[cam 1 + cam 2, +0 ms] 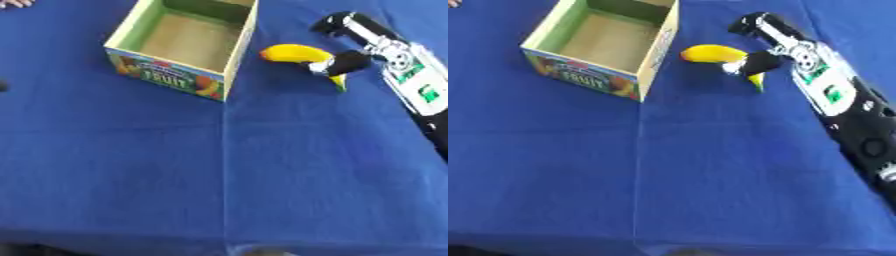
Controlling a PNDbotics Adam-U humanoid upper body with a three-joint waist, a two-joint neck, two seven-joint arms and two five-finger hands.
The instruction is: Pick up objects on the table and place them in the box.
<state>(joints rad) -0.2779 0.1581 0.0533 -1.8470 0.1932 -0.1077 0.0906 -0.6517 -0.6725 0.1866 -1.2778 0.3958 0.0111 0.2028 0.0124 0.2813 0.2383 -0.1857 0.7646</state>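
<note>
A blue cloth (219,165) covers the whole table, with a faint crease running down its middle. Toward the far left stands an open cardboard fruit box (226,67), green along its inner walls, brown on its floor, with the word FRUIT and pictured fruit on its near face. Nothing shows inside it. At the far left corner a small part of a person's hand (16,3) shows at the edge, touching nothing.

Between the box and the banana (296,53) there is only bare cloth; the box's right wall rises just beside the banana's left end.

The right hand (756,62) comes in from the right side, its black and silver arm running back toward the lower right edge. Its dark fingers (348,63) are open over the right part of the banana, not grasping it; one is over the fruit, the other in view beyond it. Whether the banana rests on the cloth or is lifted clear cannot be told.

The banana lies with its long axis roughly left to right: the thick yellow end points left toward the box, and the thin tip curves down and toward the near right, poking out below the fingers.

The left hand is out of sight.
</note>
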